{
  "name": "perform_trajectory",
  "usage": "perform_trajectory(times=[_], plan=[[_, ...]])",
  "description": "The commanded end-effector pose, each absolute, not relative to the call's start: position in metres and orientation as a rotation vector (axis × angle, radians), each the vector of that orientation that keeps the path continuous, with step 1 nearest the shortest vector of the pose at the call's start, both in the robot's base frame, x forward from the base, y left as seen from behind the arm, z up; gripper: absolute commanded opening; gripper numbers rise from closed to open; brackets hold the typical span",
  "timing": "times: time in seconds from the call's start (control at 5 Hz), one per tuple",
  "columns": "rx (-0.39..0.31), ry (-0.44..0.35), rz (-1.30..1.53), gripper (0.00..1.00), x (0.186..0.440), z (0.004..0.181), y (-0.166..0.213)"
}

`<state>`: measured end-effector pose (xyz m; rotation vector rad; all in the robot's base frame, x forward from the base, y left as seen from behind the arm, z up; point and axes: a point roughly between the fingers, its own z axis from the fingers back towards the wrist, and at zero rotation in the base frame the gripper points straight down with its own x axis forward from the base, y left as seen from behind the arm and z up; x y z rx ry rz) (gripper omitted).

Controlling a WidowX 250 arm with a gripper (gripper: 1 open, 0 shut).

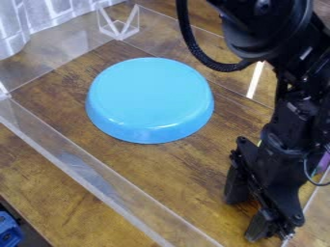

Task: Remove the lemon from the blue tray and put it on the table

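Lemon could not be made out in the view, so its place could not be told, whether on the table or hidden behind the arm. At the far left, one white cloth (34, 21) with folds hung at the top corner, and one blue object (10, 232), cut off by the frame, lay at the bottom corner beside something dark. One clear acrylic wall (80, 170) ran slantwise from the left edge down toward the bottom middle, with brown wood grain on both sides of it. Another clear wall (62, 64) stood behind, and one white angular bracket (119, 22) showed at the top, near the cloth. One blue tray (150, 99), round and smooth, sat on the brown wooden table (58, 96), well apart from the gripper. Right of the tray, one black cable (191, 41) curved down and back up to the one black robot arm (264, 29), which filled the upper right. Below it, one black gripper (249, 208) pointed down at the near right part of the table, its two fingertips spread apart; whether anything sat hidden between them could not be told. One pale strip (256, 79) showed beside the arm, and a bit of purple (323, 162) peeked out at the right edge, too covered to name.
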<state>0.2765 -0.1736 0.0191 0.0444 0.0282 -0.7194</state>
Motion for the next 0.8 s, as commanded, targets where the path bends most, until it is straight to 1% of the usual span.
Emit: perform_trajectory(times=[0.0,0.6], plan=[[0.038,-0.015,-0.695,0.0,0.2903,0.0291,-0.1685],[0.035,-0.035,-0.688,0.0,0.2975,0.0363,-0.1665]])
